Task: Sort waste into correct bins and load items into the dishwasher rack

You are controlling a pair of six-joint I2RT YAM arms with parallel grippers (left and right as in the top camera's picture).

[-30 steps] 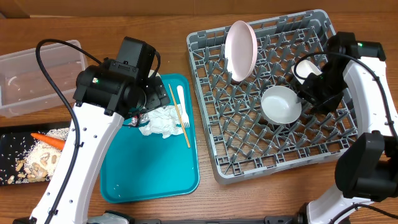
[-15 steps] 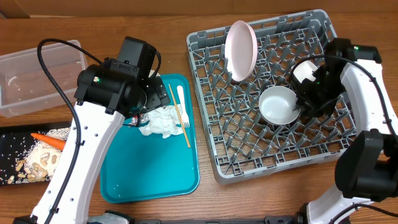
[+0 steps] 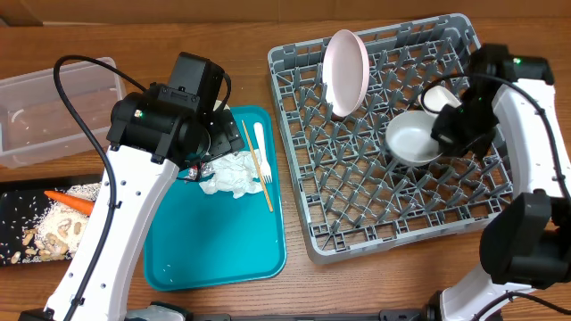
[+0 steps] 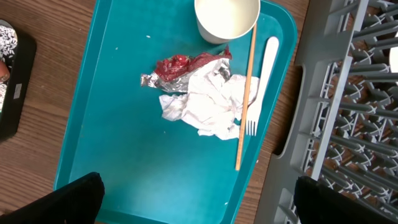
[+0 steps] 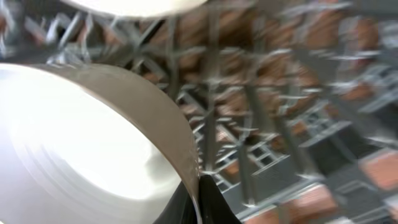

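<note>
Right wrist alone shows right end effector point(image 5: 198, 193) clamped on whitish bowl point(image 5: 81, 143) rim; left end effector point(image 4: 199, 202) wide apart — wooden stick point(image 4: 246, 99) parallels teal tray point(image 4: 112, 155) right edge.

The rack point(image 3: 384, 192) is grey, its base an open lattice. In it are a pale pink plate point(image 3: 346, 71) and a white bowl point(image 3: 412, 143). On the teal tray point(image 3: 214, 250) lie a white napkin point(image 4: 205, 102), a red-and-silver foil wrapper point(image 4: 183, 65), a pale wooden stick point(image 4: 246, 99), a white fork point(image 4: 266, 74) and a white cup point(image 4: 227, 15). Left of the teal tray, the black tray point(image 3: 18, 192) carries beige and whitish scraps point(image 3: 58, 230) and an orange carrot point(image 3: 71, 201), and the tub point(image 3: 62, 73) is clear. The surface point(image 3: 357, 285) is brown wood grain. The left arm point(image 3: 125, 223) and right arm point(image 3: 535, 134) are white with black parts.
</note>
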